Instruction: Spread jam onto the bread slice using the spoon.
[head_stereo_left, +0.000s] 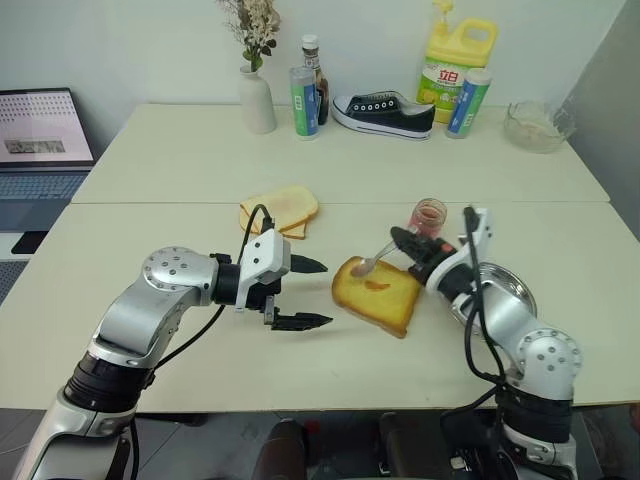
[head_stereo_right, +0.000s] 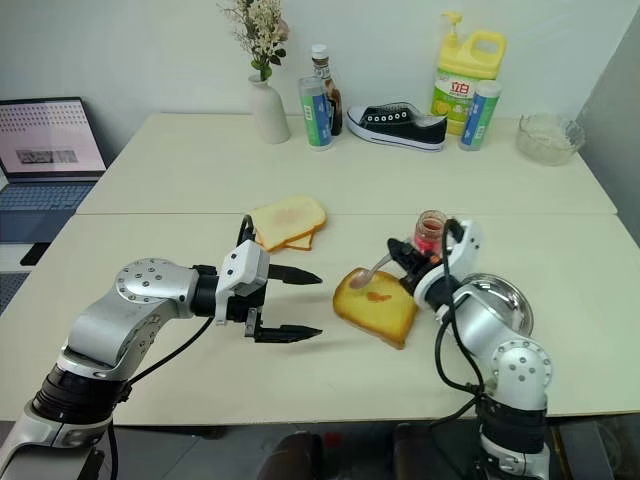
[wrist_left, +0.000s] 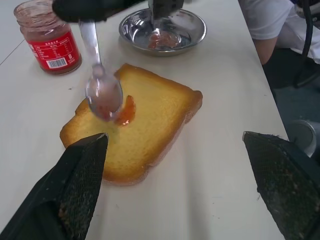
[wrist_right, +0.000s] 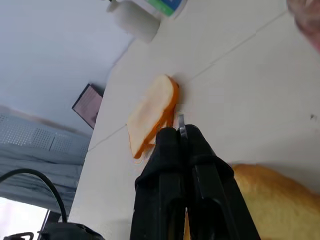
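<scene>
Bread slice, thick and golden-faced with a brown crust, is seen lying flat on the pale table a little right of centre in the left eye view, with a small red smear of jam on the upper part of its face. The spoon is held over that smear, its red-coated bowl lowered to the bread's upper left edge and its handle running up and to the right into the right gripper, whose two black fingers are clenched tightly on the handle. In the right wrist view the metal handle is seen pinched between those closed fingers.

The left gripper is placed just left of the bread, apart from it, with its jaws spread wide and nothing between them; one finger points toward the bread's upper left and the other toward its lower left.

The jam jar, small and clear with dark red paste, stands just above and to the right of the bread, behind the right gripper. A round steel dish with a red smear inside is seen at the right, partly hidden by the right arm.

Two thinner, paler slices lie stacked above and left of centre.
</scene>
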